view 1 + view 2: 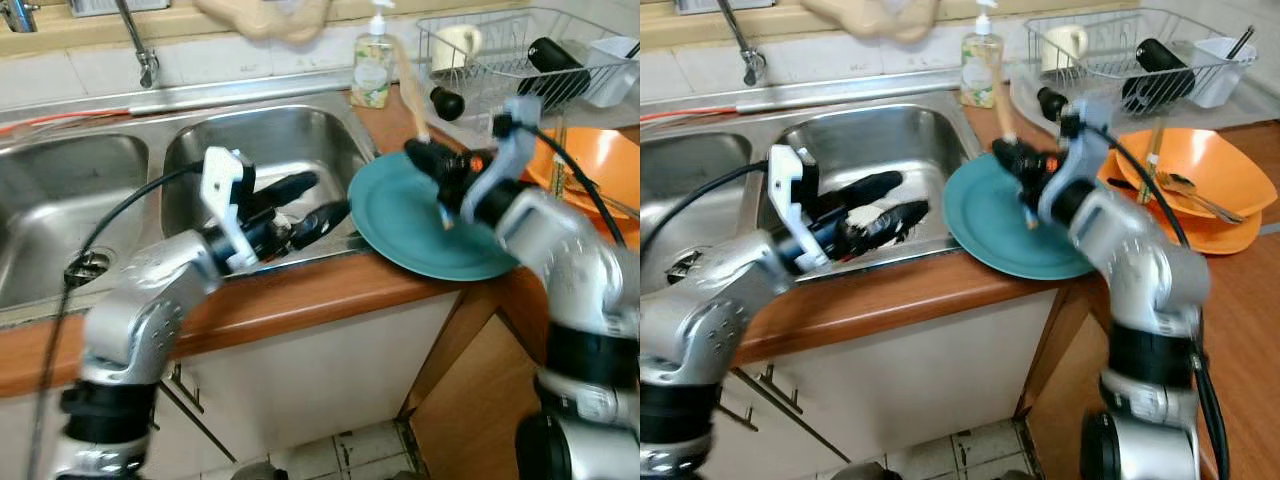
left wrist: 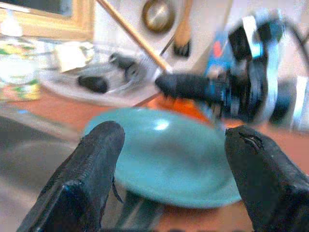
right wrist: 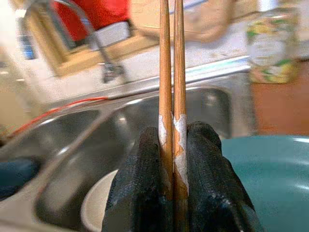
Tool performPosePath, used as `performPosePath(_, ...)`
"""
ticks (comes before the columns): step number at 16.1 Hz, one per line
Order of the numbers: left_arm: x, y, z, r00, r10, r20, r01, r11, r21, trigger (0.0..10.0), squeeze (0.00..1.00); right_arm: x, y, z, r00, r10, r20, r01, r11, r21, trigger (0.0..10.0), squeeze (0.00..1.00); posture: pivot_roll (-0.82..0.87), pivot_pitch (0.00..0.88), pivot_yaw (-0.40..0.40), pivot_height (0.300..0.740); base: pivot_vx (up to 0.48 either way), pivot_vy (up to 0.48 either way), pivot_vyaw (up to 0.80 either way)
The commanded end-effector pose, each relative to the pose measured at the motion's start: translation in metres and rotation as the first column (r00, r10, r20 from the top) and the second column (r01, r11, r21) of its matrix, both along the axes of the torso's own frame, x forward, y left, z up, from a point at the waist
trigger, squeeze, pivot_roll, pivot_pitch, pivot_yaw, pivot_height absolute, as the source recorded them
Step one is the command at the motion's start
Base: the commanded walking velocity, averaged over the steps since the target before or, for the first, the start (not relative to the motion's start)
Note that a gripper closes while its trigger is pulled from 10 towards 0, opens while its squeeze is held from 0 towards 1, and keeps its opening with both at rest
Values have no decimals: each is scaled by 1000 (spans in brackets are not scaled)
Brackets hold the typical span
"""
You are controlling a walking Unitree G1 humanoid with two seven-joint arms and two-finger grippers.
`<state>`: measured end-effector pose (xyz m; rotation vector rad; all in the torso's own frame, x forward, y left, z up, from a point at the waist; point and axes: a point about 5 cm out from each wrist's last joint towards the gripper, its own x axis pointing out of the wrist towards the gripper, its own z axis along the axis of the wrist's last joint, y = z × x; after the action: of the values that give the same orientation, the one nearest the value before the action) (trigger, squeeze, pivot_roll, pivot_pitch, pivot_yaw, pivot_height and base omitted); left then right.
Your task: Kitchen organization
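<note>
Two chopsticks [image 3: 173, 87] stand clenched in the right gripper [image 3: 174, 159] above the teal plate [image 1: 420, 225]. The left gripper [image 1: 305, 205] hangs released over the sink [image 1: 280, 135].

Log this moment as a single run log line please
right end effector: shut on chopsticks, over teal plate | left end effector: open, at sink edge facing plate | plate: on counter by sink

Nothing legible anywhere. Colourful label on the soap bottle [image 1: 372, 68], just behind the teal plate [image 1: 420, 225], but too blurred to read. Same label in the right wrist view, still only green and yellow smears. No brand, number or sign readable on the dish rack [image 1: 520, 55] beyond the plate, nor on the sink [image 1: 270, 150] beside it.
</note>
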<state>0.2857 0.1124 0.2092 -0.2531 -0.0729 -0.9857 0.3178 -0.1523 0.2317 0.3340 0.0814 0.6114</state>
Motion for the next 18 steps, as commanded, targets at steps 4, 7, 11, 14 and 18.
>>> performPosePath(4, 5, -12, 18, 988, -145, -46, 126, 950, -285, 10000, 0, -40, 15, -1, 956, 287, 60, -288, 958, 10, 1020, 0, -92, 0, 89, 740, 0, 0, 0)
performPosePath(7, 7, -21, 17, 958, -269, -95, 213, 896, -390, 10000, 0, -55, 26, -9, 918, 391, 59, -392, 920, -6, 0, 0, -97, 0, 103, 740, 0, 0, 0)
performPosePath(11, 11, -31, 7, 927, -345, -150, 259, 874, -411, 0, 0, -60, 31, -5, 896, 429, 111, -431, 902, -3, 0, 0, -97, 0, 104, 740, 0, 0, 0)
performPosePath(14, 12, -29, 6, 919, -358, -164, 254, 858, -447, 0, 0, -59, 31, -6, 905, 414, 103, -413, 910, -24, 0, 0, -98, 0, 102, 740, 0, 0, 0)
performPosePath(18, 12, -24, 8, 918, -364, -159, 250, 839, -483, 0, 0, -59, 33, -9, 906, 414, 88, -412, 910, -42, 0, 0, -95, 0, 99, 740, 0, 0, 0)
